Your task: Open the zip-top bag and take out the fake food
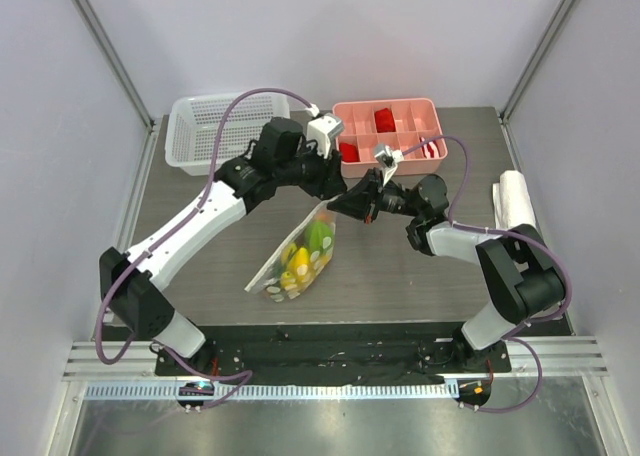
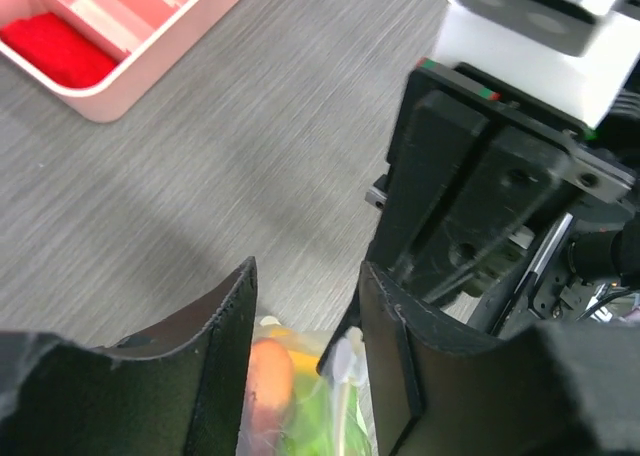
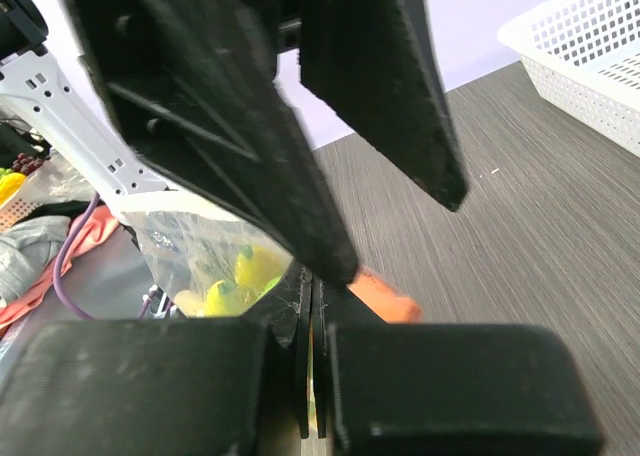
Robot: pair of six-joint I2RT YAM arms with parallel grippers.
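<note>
Hanging at frame centre: bag [image 1: 290,261], top edge pinched in the fully closed right gripper [image 3: 310,336]. Left gripper [image 2: 308,281] half open, straddling that edge, gripping nothing. Toy food [image 1: 310,246] all inside. Opening and removal apparently outstanding.

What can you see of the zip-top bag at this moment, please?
The zip-top bag is clear, floppy plastic holding yellow, green and orange toy food. Its top edge is pinched in the shut right gripper, with the open left gripper straddling it; its lower end seems to rest on the table.
</note>
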